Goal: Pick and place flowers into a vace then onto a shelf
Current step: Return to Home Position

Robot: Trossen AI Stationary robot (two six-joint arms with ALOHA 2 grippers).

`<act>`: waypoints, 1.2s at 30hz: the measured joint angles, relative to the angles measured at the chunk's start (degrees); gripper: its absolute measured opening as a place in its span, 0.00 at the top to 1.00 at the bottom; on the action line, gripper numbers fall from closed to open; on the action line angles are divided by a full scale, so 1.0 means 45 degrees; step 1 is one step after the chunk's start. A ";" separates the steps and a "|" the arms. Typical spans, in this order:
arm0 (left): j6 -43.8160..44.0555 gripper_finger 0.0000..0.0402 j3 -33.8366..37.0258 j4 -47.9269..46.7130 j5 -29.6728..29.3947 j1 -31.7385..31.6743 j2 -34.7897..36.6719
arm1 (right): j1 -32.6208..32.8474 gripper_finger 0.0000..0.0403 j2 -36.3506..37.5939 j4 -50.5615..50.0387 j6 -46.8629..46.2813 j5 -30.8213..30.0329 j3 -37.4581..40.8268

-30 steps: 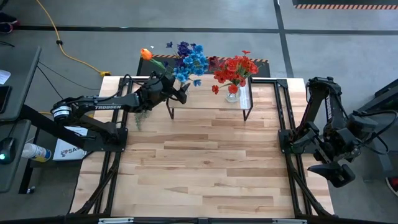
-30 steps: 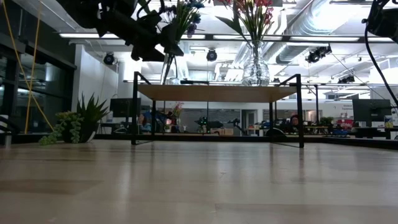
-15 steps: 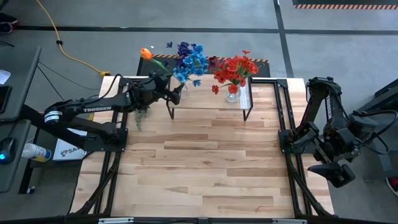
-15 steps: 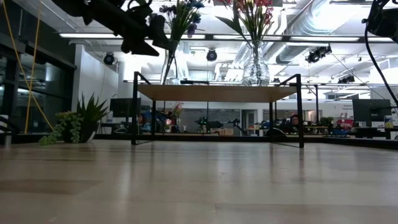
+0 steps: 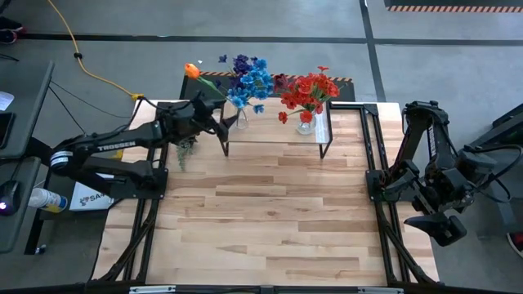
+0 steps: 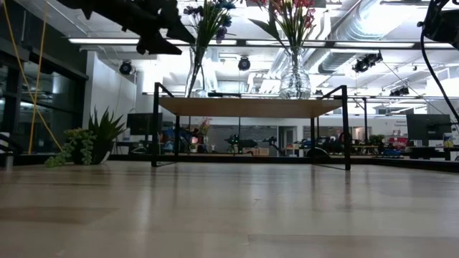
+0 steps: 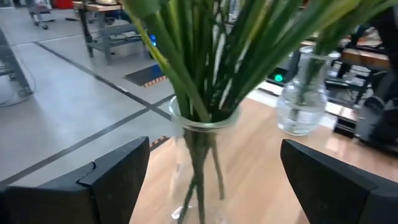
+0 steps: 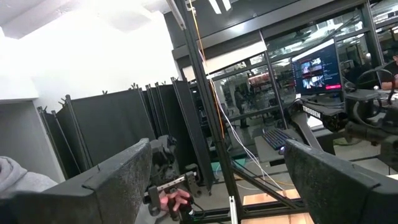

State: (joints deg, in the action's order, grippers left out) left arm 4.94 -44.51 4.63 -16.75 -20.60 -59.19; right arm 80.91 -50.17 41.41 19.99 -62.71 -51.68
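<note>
Left wrist view: left gripper (image 7: 214,174) jaws wide apart, empty; right gripper (image 8: 217,180) likewise.

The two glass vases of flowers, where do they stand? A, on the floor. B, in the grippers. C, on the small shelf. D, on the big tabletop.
C: the blue-flower vase and red-flower vase sit on the shelf; the left gripper is open, not clamping either, the right gripper open off to the side.
</note>
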 joint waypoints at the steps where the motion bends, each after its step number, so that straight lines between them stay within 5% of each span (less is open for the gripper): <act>1: 0.0003 0.02 0.0000 -0.0155 0.0112 0.0005 0.0139 | -0.0001 0.13 0.0000 0.0000 0.0000 -0.0002 0.0000; 9: 0.0592 0.02 0.0000 -0.1298 0.0728 0.0005 0.1241 | -0.0002 0.13 0.0000 0.0000 0.0005 0.0003 0.0000; 19: 0.2069 0.03 0.0000 -0.1784 0.3620 0.0104 0.2181 | -0.0002 0.13 0.0000 0.0000 0.0102 0.0008 0.0000; 23: 0.2315 0.03 0.0000 -0.1730 0.3836 0.1038 0.2314 | 0.0000 0.13 0.0000 0.0000 0.0473 0.0008 0.0000; 36: 0.2066 0.03 -0.0544 -0.1673 0.0504 0.5472 0.2388 | 0.0003 0.13 0.0005 -0.0179 0.0578 -0.0037 0.0000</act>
State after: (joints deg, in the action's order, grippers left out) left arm 14.24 -46.96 -2.90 -14.49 4.02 -48.44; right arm 80.93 -50.15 40.60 22.59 -62.87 -51.68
